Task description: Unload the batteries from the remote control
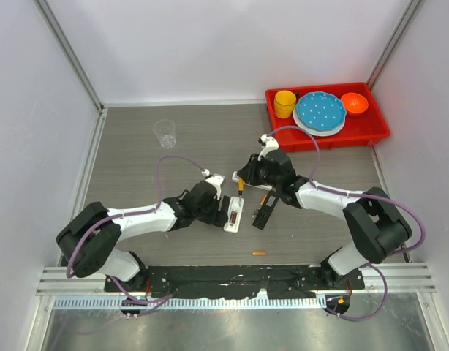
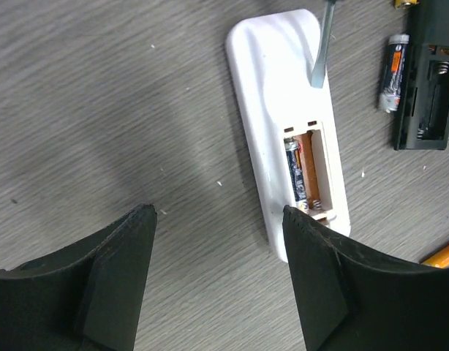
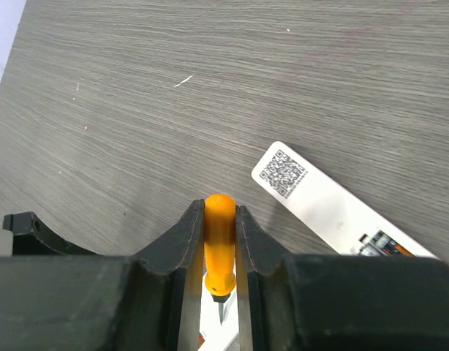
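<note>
From above, the white remote (image 1: 234, 214) is lying mid-table with its long axis running roughly from the far side to the near side. The black remote (image 1: 267, 208) is lying just to its right on a similar slant. The left gripper (image 1: 221, 208) is sitting close beside the white remote's left flank, while the right gripper (image 1: 243, 180) is hanging over its far end, clamping an orange-handled screwdriver (image 1: 240, 188). A loose orange battery (image 1: 259, 254) is lying crosswise near the table's near edge, well apart from the remotes and just ahead of the black base plate (image 1: 232, 278). A clear cup (image 1: 164, 134) is standing far-left and a red tray (image 1: 374, 121) of dishes is filling the far-right corner, both well apart from the remotes, with grey tabletop lying open around them. In the left wrist view, the left jaws are standing wide apart with nothing between them, and the white remote is lying just beyond one finger (image 2: 319, 278). Its open bay is holding one dark battery (image 2: 294, 172) in one slot, lengthwise along the remote. The screwdriver's metal shaft is pointing down at the remote's back above the bay; contact cannot be told. A grey-and-orange battery (image 2: 393, 73) is lying parallel to the black remote, just beside its open bay. In the right wrist view, the right fingers are pinching the orange handle, and a second white remote, QR label showing, is running off toward the lower right.
</note>
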### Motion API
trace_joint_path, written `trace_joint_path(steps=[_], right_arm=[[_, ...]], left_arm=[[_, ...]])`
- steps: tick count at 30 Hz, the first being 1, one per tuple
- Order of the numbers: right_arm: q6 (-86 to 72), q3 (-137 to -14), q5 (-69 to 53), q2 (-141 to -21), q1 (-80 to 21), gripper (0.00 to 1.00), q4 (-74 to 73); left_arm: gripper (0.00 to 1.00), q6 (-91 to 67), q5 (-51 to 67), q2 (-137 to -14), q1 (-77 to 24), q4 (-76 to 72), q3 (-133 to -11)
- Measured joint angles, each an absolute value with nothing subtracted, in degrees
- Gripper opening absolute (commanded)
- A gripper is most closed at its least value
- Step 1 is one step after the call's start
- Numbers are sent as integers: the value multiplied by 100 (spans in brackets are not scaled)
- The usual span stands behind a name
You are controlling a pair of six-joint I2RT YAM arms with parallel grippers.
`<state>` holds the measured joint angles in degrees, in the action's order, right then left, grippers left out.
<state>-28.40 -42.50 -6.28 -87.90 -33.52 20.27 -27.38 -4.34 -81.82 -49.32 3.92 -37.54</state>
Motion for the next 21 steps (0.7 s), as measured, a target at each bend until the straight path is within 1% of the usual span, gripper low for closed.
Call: trace_joint_path(steps=[7,16,20,21], right_arm=[[-2602,-4141,-397,-8348,-3323,1,1678],[-2644,-3889,-502,-7769,-3315,1,1581],[-2777,-3754,-637,-7723,-3315,1,1623],[-2812,-3732,-666,-7723,-3315,1,1627]], left_arm=[[71,-3009,54,-8329,-4923,-349,-3524],[68,-3374,749,-8766,-4921,-1404,-3494],[61,-3465,919,-8886,-4921,-1640,-3487],[56,-3476,932,-8899,-4921,-1660,-3483]])
